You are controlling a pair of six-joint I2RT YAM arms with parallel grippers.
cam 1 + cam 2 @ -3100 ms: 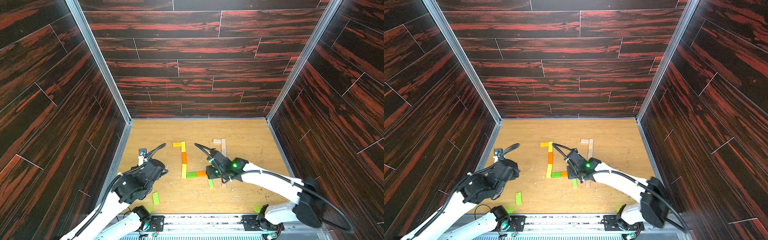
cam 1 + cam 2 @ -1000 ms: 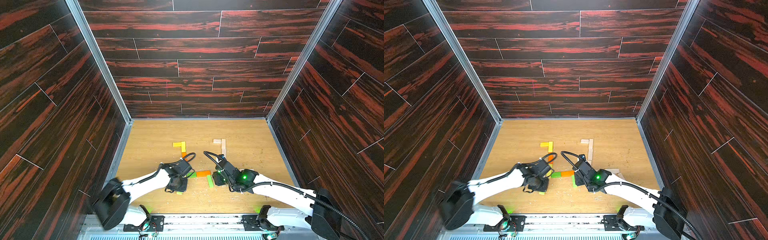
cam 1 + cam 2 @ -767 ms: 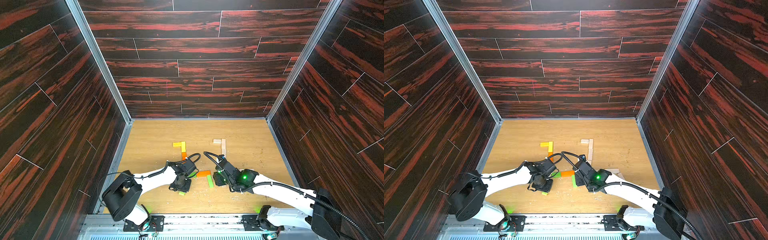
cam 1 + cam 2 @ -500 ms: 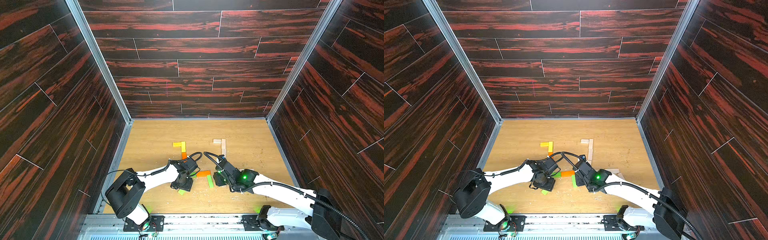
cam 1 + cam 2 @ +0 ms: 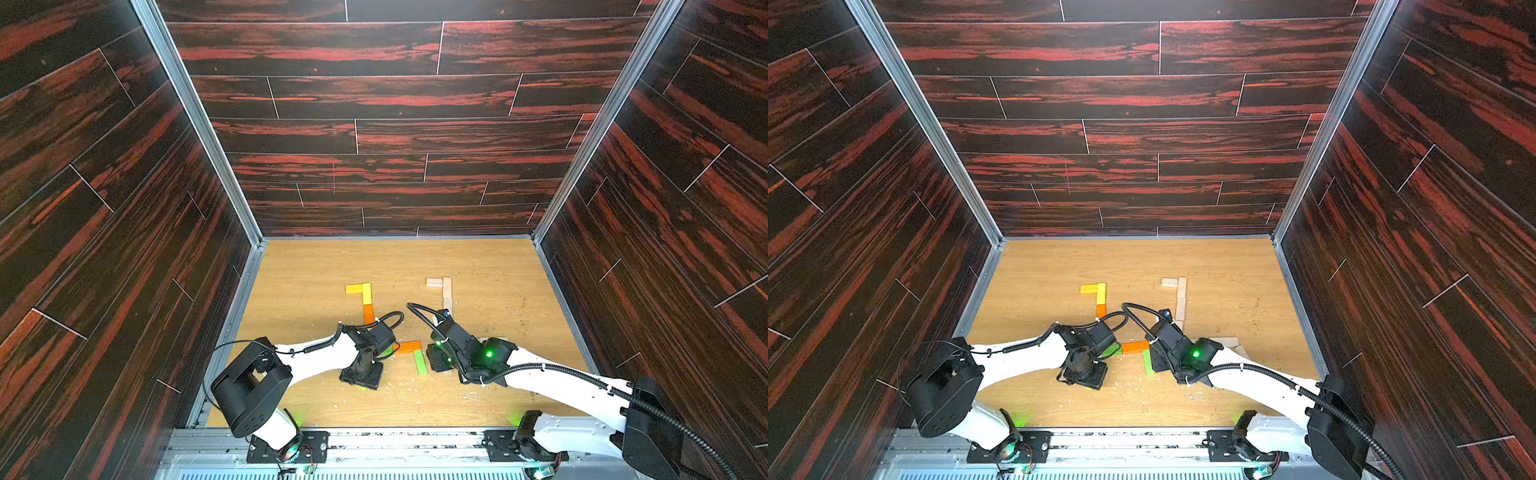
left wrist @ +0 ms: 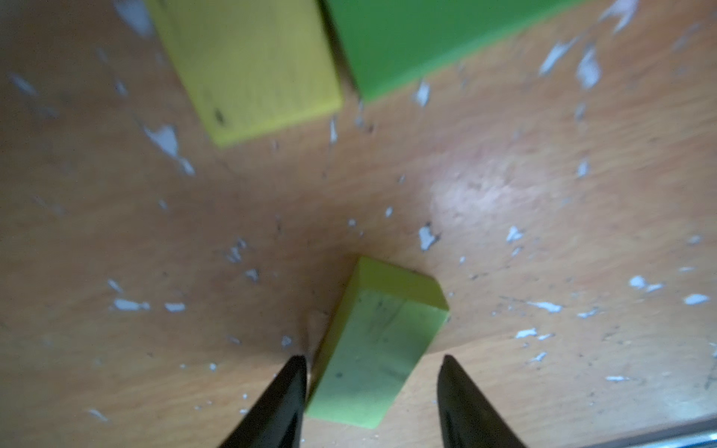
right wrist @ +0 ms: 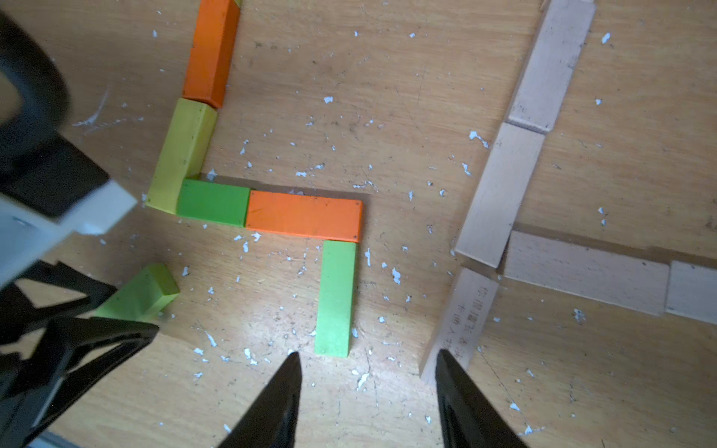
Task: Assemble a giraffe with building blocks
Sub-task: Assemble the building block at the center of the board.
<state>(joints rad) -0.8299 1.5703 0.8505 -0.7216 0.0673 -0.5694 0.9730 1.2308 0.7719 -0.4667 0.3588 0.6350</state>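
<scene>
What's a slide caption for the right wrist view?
Open right end effector poised near the green plank ending the colored chain; pale planks alongside.

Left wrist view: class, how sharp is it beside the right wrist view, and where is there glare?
Left wrist view: soft throughout, the yellow block and green block most smeared, with a pale glare patch on the table. Right wrist view: crisp, print on a pale plank shows clearly.
</scene>
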